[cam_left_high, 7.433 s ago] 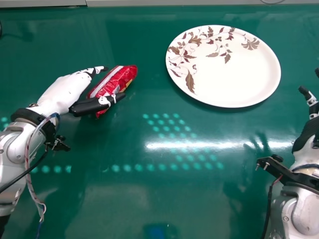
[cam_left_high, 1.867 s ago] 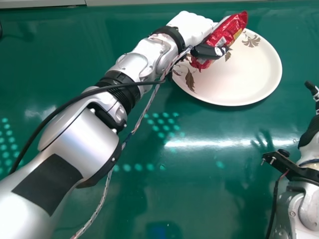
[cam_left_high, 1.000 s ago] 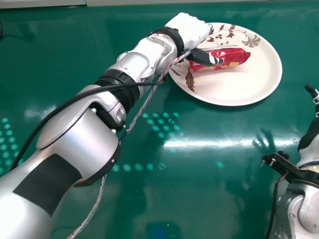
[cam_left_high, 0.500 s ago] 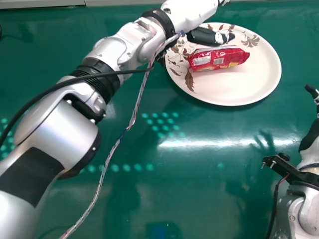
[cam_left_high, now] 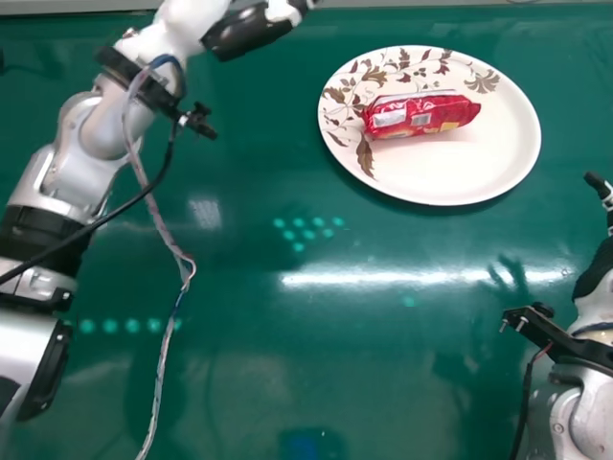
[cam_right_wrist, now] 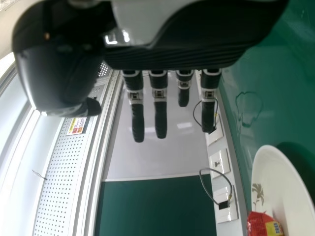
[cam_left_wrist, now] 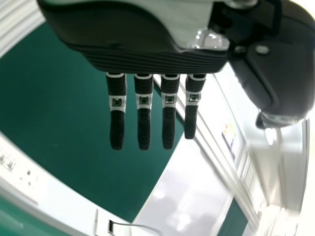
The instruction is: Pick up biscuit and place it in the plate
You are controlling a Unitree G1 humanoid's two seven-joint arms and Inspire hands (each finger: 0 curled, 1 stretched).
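The biscuit (cam_left_high: 421, 114) lies on the plate (cam_left_high: 460, 172). The left hand (cam_left_high: 251, 31) is well left of it, fingers straight. The right hand (cam_left_high: 599, 264), on the right, is open too.

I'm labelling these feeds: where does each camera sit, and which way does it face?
Head view: on the head, facing forward and down at the table; left hand and right hand show.
Left wrist view: at the left wrist, facing past that hand's straight fingers toward a dark green surface.
Right wrist view: at the right wrist, facing past that hand's straight fingers toward wall fittings and the plate.
Head and right wrist views share the plate and biscuit packet.
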